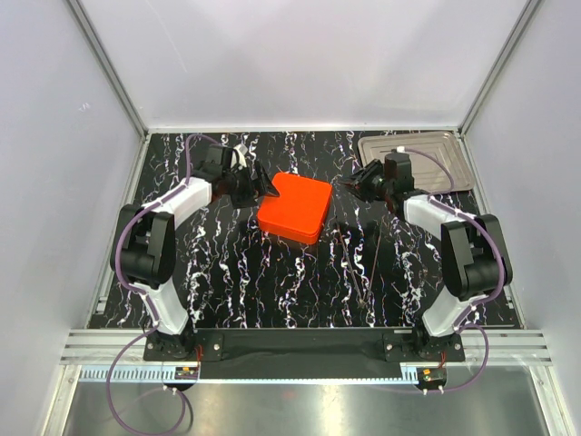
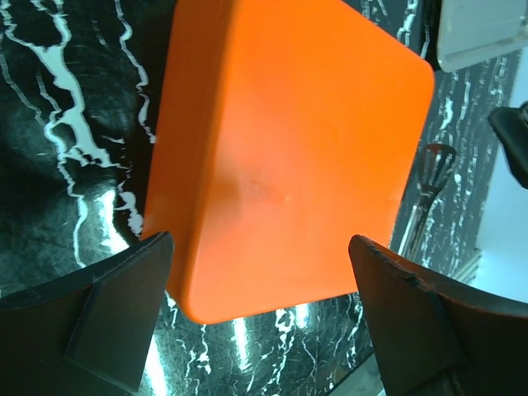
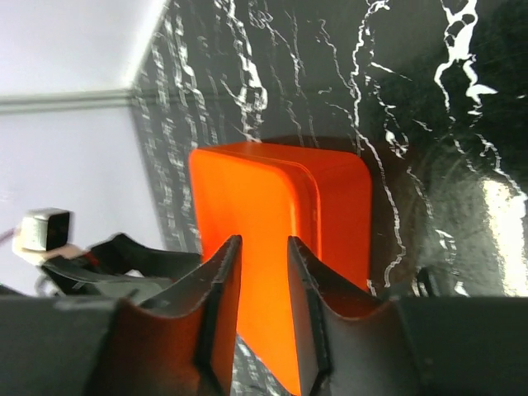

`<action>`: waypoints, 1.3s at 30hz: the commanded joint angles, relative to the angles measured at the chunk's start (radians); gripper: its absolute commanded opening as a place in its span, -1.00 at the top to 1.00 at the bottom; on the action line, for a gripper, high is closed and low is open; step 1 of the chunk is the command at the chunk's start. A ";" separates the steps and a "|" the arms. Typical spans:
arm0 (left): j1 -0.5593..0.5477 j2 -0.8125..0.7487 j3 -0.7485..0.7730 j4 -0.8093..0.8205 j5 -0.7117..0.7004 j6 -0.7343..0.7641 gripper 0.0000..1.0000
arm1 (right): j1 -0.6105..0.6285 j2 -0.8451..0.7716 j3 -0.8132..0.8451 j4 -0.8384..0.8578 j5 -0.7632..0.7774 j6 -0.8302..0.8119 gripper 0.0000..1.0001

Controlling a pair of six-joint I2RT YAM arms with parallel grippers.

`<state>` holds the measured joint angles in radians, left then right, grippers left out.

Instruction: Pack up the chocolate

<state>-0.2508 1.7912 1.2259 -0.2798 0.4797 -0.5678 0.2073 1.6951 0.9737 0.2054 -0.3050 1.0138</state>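
**Status Sheet: Chocolate Packing Station, Box Closed**

**Work surface.** The black, white-veined marble table (image 1: 236, 263) carries three items. The orange box (image 1: 295, 207) sits near the centre. The silver metal tray (image 1: 445, 154) sits at the far right corner. A thin metal tool (image 1: 349, 263) with two slender legs lies just right of the box.

**Orange box.** The box is square with rounded corners. It rests flat and is turned slightly out of line with the table edges. A smooth orange lid covers the whole top, and the right wrist view shows the lid seam running around the upper edge.

**Chocolate.** The location of the chocolate cannot be told. No view shows the inside of the box.

**Left gripper.** The left gripper (image 1: 265, 189) is at the far left corner of the box, pointing toward it. Its jaws are spread wide with nothing held. In the left wrist view the near edge of the box (image 2: 289, 148) lies between the two fingers (image 2: 124, 313). Whether either finger touches the box cannot be told.

**Right gripper.** The right gripper (image 1: 349, 184) is off the far right side of the box, between the box and the tray, and clear of both. Its jaws stand a narrow gap apart with nothing clamped between them. In the right wrist view the orange box (image 3: 330, 206) shows through that gap.
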 commanded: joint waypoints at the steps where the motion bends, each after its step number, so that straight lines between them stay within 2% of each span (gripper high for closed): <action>1: -0.005 -0.042 0.061 -0.031 -0.070 0.043 -0.88 | 0.021 -0.035 0.078 -0.171 0.060 -0.135 0.33; 2: -0.005 -0.061 0.069 -0.045 -0.084 0.049 -0.87 | 0.021 -0.034 0.095 -0.193 0.055 -0.177 0.38; 5: -0.010 -0.091 0.104 -0.117 -0.160 0.083 -0.83 | 0.021 -0.023 0.175 -0.305 0.061 -0.263 0.75; 6: -0.015 -0.114 0.118 -0.151 -0.209 0.110 -0.79 | 0.023 -0.018 0.210 -0.322 0.064 -0.286 0.97; 7: -0.019 -0.125 0.125 -0.166 -0.232 0.124 -0.72 | 0.026 -0.014 0.235 -0.375 0.075 -0.309 1.00; 8: -0.031 -0.136 0.129 -0.179 -0.252 0.135 -0.60 | 0.029 -0.008 0.261 -0.409 0.096 -0.363 1.00; 9: -0.036 -0.153 0.132 -0.199 -0.277 0.149 -0.08 | 0.035 0.001 0.325 -0.444 0.121 -0.395 1.00; 10: -0.042 -0.159 0.130 -0.205 -0.283 0.151 0.12 | 0.056 0.030 0.362 -0.483 0.170 -0.429 1.00; 11: -0.051 -0.165 0.126 -0.208 -0.283 0.152 0.24 | 0.063 0.047 0.396 -0.551 0.185 -0.478 1.00; 12: -0.056 -0.170 0.123 -0.210 -0.274 0.155 0.45 | 0.069 0.075 0.446 -0.570 0.190 -0.498 1.00; 14: -0.068 -0.171 0.113 -0.213 -0.259 0.160 0.62 | 0.083 0.090 0.477 -0.587 0.170 -0.532 1.00; 15: -0.071 -0.170 0.112 -0.211 -0.245 0.166 0.69 | 0.084 0.092 0.484 -0.580 0.146 -0.537 1.00; 16: -0.077 -0.164 0.109 -0.210 -0.236 0.169 0.91 | 0.084 0.095 0.485 -0.549 0.082 -0.540 1.00; 17: -0.079 -0.158 0.106 -0.205 -0.221 0.171 1.00 | 0.084 0.095 0.482 -0.523 0.043 -0.538 1.00; 20: -0.079 -0.139 0.075 -0.144 -0.126 0.152 1.00 | 0.078 0.141 0.462 -0.396 -0.200 -0.511 1.00; 24: -0.081 -0.118 0.052 -0.108 -0.107 0.132 1.00 | 0.063 0.236 0.458 -0.229 -0.424 -0.413 1.00; 27: -0.081 -0.089 0.044 -0.124 -0.125 0.126 1.00 | 0.060 0.279 0.418 -0.046 -0.537 -0.316 1.00; 34: -0.081 -0.064 0.014 -0.118 -0.154 0.115 1.00 | 0.055 0.373 0.379 0.213 -0.710 -0.164 1.00; 39: -0.081 -0.050 0.014 -0.113 -0.156 0.109 1.00 | 0.055 0.399 0.381 0.213 -0.741 -0.164 1.00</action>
<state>-0.3321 1.7390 1.2388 -0.4389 0.3286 -0.4488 0.2691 2.0869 1.3479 0.3210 -0.9657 0.8181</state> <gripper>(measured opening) 0.008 0.010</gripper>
